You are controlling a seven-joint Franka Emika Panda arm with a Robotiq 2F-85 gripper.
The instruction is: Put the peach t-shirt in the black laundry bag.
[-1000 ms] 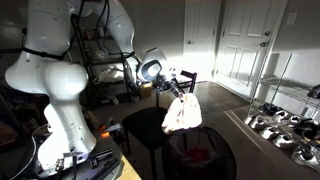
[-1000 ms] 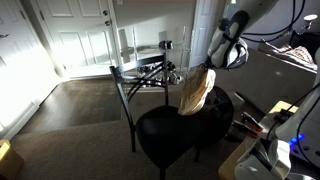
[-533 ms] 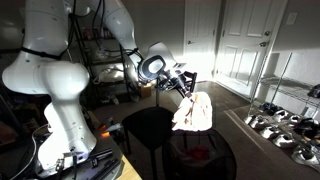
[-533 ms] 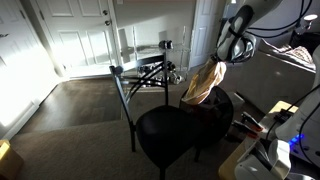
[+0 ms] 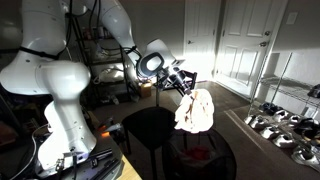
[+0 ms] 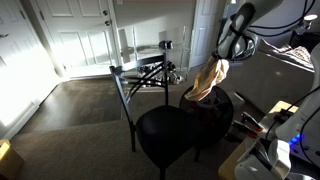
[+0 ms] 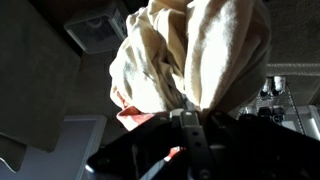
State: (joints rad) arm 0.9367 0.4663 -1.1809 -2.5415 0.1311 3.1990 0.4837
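Three views were entered for this moment.

Exterior view. A crumpled peach t-shirt [image 5: 196, 110] of soft cloth was noted hanging free from the gripper [image 5: 187, 90] of the glossy white robot arm [image 5: 60, 80]. It was held above the round, open-topped black laundry bag [image 5: 228, 150], past the round black chair seat [image 5: 148, 122]. Set against the picture of a second earlier, the garment was found shifted sideways, off the chair's edge and towards the middle of the bag's mouth. Over the last half-second only a slight further drift was logged.

Exterior view. The peach t-shirt [image 6: 205, 82] was seen carried higher and farther behind the round black chair seat [image 6: 165, 135] than a second before. Its lower folds hung just over the black laundry bag [image 6: 226, 100]. The gripper [image 6: 222, 64] was recorded at the top of the bundle.

Wrist view. The fingers [image 7: 178, 128] of the gripper [image 7: 190, 118] were seen pinched on a gathered fold of the peach t-shirt [image 7: 190, 50]. The cloth filled the upper middle of the picture, and the bag was hidden behind it.

Assessment. The carry was judged nearly complete, as the garment had been brought over the opening but not yet into it. A descent and a release were judged to remain. A trailing fold could be caught on the rim if let go too high.
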